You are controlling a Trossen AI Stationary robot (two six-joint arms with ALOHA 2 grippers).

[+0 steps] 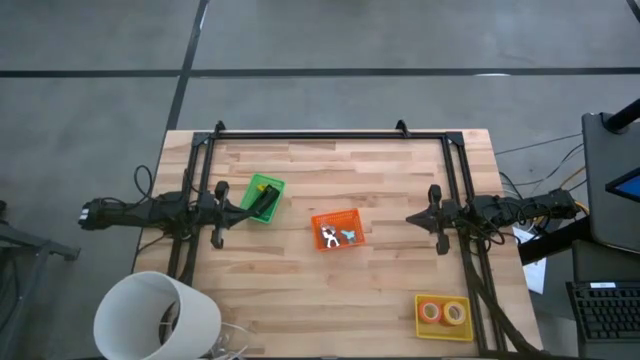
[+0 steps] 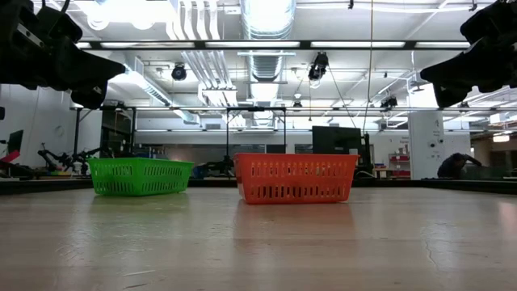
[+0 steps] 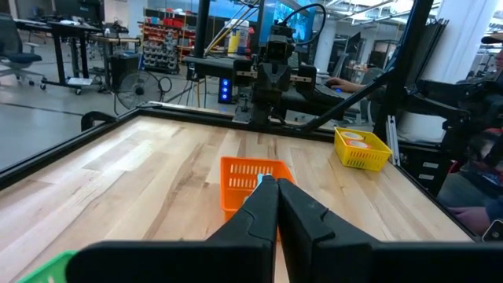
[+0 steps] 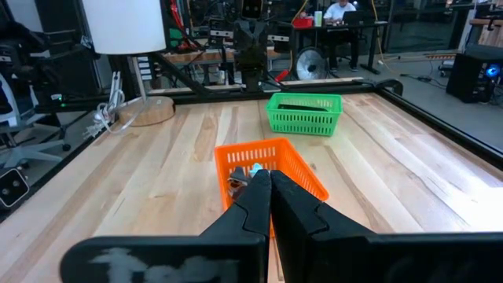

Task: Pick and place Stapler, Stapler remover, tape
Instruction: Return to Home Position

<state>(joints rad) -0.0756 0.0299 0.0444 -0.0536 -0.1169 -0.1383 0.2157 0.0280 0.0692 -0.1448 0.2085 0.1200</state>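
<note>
Nearest the lens in the left wrist view: the left claw (image 3: 269, 182), two dark fingers pressed together, nothing between them. Same for the right claw (image 4: 263, 174) in its own wrist view: fingers closed on each other, empty. Both held high over the tabletop (image 1: 330, 300), as seen at the upper corners of the low view. From above, left claw (image 1: 243, 210) at the left side, tips just beside the green bin (image 1: 257, 184); right claw (image 1: 412, 218) at the right side, well apart from every bin, pointing toward the middle.

In the green bin, the stapler (image 1: 265, 203): black, bar-shaped, lying flat. Long axis slanted, roughly along the tilted bin's longer side, upper end leaning toward the right of the high view, lower end toward the left. Cannot tell which end is the head.

Middle of the tabletop: orange bin (image 1: 350, 214), with a few small pieces inside, one pale blue (image 1: 349, 236), the others whitish and dark (image 1: 329, 237); too small to make out further.

Near the front right corner: yellow bin (image 1: 421, 326), holding the tape, two rings lying flat side by side, open centres up, one orange (image 1: 431, 311), one yellower (image 1: 454, 313).

At the front left corner, a large white lampshade (image 1: 155, 315).
</note>
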